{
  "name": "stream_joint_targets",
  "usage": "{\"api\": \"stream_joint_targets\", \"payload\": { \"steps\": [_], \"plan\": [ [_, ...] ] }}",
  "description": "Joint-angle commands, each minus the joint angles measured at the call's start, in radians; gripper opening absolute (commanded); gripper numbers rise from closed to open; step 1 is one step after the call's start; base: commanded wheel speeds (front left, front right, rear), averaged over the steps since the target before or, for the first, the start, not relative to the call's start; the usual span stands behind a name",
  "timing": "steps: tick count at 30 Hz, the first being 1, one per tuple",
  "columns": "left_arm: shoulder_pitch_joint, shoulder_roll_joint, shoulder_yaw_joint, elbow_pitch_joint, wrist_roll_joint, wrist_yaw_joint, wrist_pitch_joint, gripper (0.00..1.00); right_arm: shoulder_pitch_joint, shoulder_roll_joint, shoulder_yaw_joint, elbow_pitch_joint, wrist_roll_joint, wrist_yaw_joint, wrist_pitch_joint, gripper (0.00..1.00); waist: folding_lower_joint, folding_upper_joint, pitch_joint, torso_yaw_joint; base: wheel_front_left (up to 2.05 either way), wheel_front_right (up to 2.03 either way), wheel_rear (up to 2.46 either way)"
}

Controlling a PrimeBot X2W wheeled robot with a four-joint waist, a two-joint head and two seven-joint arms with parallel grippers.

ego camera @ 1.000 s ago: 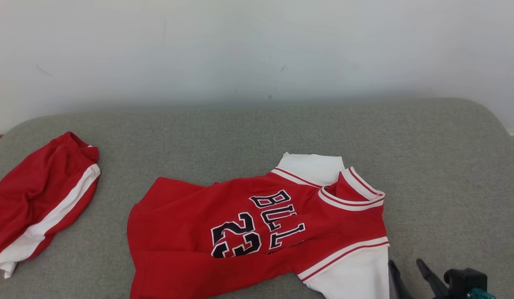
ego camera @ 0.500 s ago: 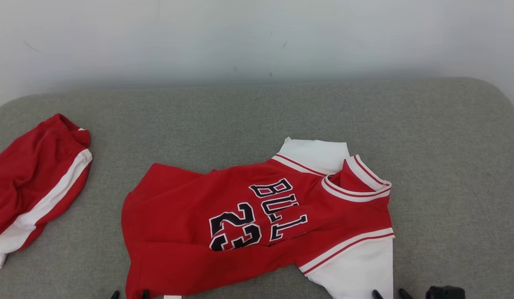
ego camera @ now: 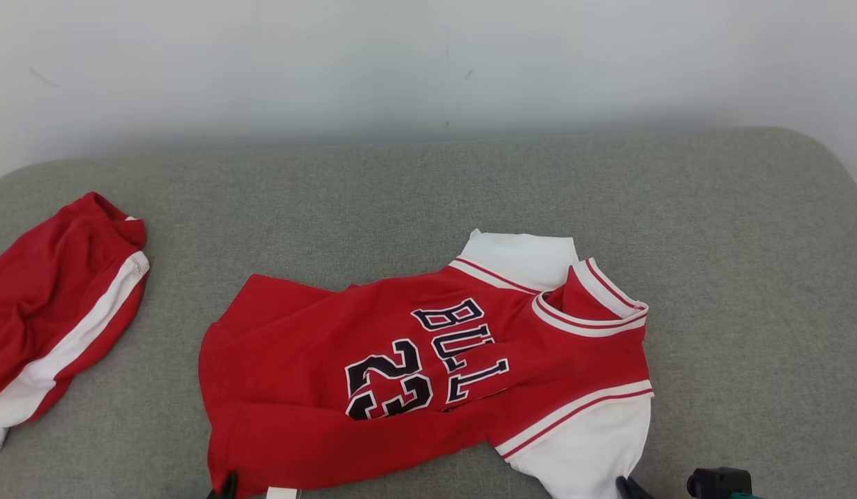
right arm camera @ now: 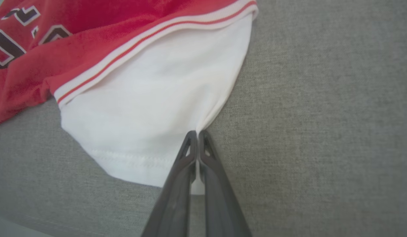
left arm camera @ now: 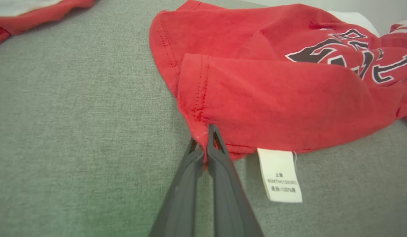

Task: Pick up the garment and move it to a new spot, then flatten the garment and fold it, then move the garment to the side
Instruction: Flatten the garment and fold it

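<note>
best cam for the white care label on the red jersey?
Left wrist view: the white printed fabric care label lies whole, close, print visible, at the hem of the red jersey beside the left hand. Head view catches a sliver at its bottom edge. Right wrist view faces the white sleeve.

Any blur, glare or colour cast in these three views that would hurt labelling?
Head view: even soft light, jersey lettering sharp, no glare. Left wrist view: care label print mostly legible, a green tint on the cushion at lower left. Right wrist view: white sleeve bright, yet its stitching shows.
</note>
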State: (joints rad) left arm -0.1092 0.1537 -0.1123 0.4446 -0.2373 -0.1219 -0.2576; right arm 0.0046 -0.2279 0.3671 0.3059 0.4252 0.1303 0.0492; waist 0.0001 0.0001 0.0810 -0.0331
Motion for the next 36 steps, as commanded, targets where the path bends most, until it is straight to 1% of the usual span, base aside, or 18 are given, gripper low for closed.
{"api": "stream_joint_targets", "payload": {
  "steps": [1, 4, 7, 12, 14, 19, 23, 24, 25, 27, 29, 30, 31, 34, 36],
  "plan": [
    [0.007, 0.006, 0.005, -0.008, 0.003, 0.001, -0.009, 0.0, -0.009, -0.001, 0.005, 0.002, 0.011, 0.001, -0.009, 0.0, -0.0001, -0.0001, -0.005, 0.0, 0.0, 0.0, 0.0],
    [0.039, 0.005, 0.008, -0.041, 0.009, 0.009, -0.008, 0.0, -0.012, -0.012, 0.009, -0.013, 0.028, 0.001, -0.03, 0.0, -0.0001, -0.0001, -0.013, 0.004, 0.0, 0.0, 0.0],
    [0.066, 0.006, 0.015, -0.101, 0.015, 0.017, -0.009, 0.0, -0.003, -0.016, 0.007, -0.049, 0.069, 0.001, -0.047, 0.0, -0.0001, -0.0001, -0.022, 0.012, 0.0, 0.0, 0.0],
    [0.103, 0.013, 0.019, -0.215, 0.019, 0.028, -0.008, 0.0, 0.003, -0.034, -0.01, -0.168, 0.147, 0.001, -0.06, 0.0, -0.0001, -0.0001, -0.031, 0.02, 0.0, 0.0, 0.0],
    [0.103, 0.02, 0.016, -0.264, 0.022, 0.032, 0.001, 0.0, 0.002, -0.027, -0.022, -0.223, 0.186, 0.001, -0.059, 0.0, -0.0001, -0.0001, -0.033, 0.02, 0.0, 0.0, 0.0],
    [0.045, 0.052, 0.006, -0.374, 0.017, 0.02, 0.041, 0.0, -0.038, -0.035, -0.046, -0.349, 0.272, 0.001, -0.049, 0.0, -0.0001, -0.0001, -0.022, 0.017, 0.0, 0.0, 0.0],
    [-0.048, 0.095, -0.014, -0.422, 0.013, 0.01, 0.087, 0.0, -0.121, -0.048, -0.07, -0.387, 0.31, 0.001, -0.037, 0.0, -0.0001, -0.0001, 0.007, 0.01, 0.0, 0.0, 0.0],
    [-0.08, 0.105, -0.021, -0.431, 0.005, 0.004, 0.098, 0.0, -0.149, -0.048, -0.076, -0.387, 0.318, 0.001, -0.033, 0.0, -0.0001, -0.0001, 0.018, 0.009, 0.0, 0.0, 0.0],
    [-0.153, 0.134, -0.039, -0.436, -0.012, -0.001, 0.125, 0.0, -0.22, -0.051, -0.087, -0.377, 0.332, 0.001, -0.027, 0.0, -0.0001, -0.0001, 0.042, 0.009, 0.0, 0.0, 0.0],
    [-0.239, 0.182, -0.064, -0.426, -0.014, -0.007, 0.154, 0.0, -0.301, -0.04, -0.097, -0.351, 0.359, 0.001, -0.013, 0.0, -0.0001, -0.0001, 0.071, 0.006, 0.0, 0.0, 0.0],
    [-0.339, 0.203, -0.093, -0.414, -0.051, -0.006, 0.176, 0.0, -0.401, -0.034, -0.111, -0.312, 0.387, 0.001, -0.002, 0.0, -0.0001, -0.0001, 0.108, 0.006, 0.0, 0.0, 0.0],
    [-0.445, 0.257, -0.142, -0.392, -0.079, -0.007, 0.2, 0.0, -0.511, -0.025, -0.122, -0.251, 0.413, 0.001, 0.016, 0.0, -0.0001, -0.0001, 0.148, 0.005, 0.0, 0.0, 0.0],
    [-0.445, 0.257, -0.142, -0.392, -0.079, -0.007, 0.2, 0.0, -0.511, -0.025, -0.122, -0.251, 0.413, 0.001, 0.016, 0.0, -0.0001, -0.0001, 0.148, 0.005, 0.0, 0.0, 0.0],
    [-0.619, 0.317, -0.211, -0.337, -0.151, -0.007, 0.216, 0.0, -0.698, -0.01, -0.135, -0.142, 0.445, 0.001, 0.036, 0.0, -0.0001, -0.0001, 0.21, 0.006, 0.0, 0.0, 0.0],
    [-0.735, 0.344, -0.243, -0.29, -0.204, -0.007, 0.222, 0.0, -0.822, -0.002, -0.138, -0.07, 0.458, 0.001, 0.045, 0.0, -0.0001, -0.0001, 0.251, 0.005, 0.0, 0.0, 0.0]
  ]
}}
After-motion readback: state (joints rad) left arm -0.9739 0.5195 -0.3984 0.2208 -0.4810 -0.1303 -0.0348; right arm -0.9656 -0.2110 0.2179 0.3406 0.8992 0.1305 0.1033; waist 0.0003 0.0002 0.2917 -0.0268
